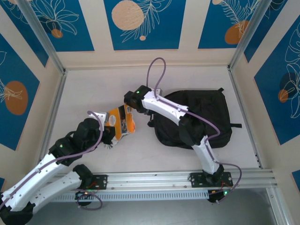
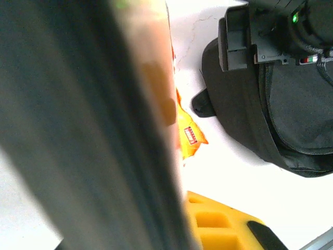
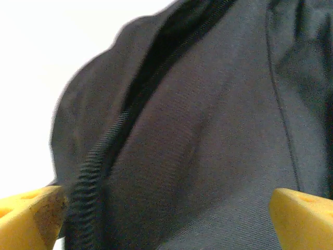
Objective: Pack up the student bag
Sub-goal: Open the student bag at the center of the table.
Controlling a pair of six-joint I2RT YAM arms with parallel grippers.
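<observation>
While the left gripper (image 1: 111, 135) pinches the orange book (image 1: 121, 123), the right gripper (image 3: 166, 219), fingers (image 3: 31, 213) spread, should clamp the zipper lip (image 3: 104, 156) at nine o'clock on the student bag (image 1: 197, 117); then lift.

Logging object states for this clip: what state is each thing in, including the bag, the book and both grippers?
student bag: lying flat, zip looks partly open.
orange book: clamped in the left gripper, left of the bag.
left gripper: jaws shut on the orange book.
right gripper: jaws wide open at the bag's zip, holding nothing.
</observation>
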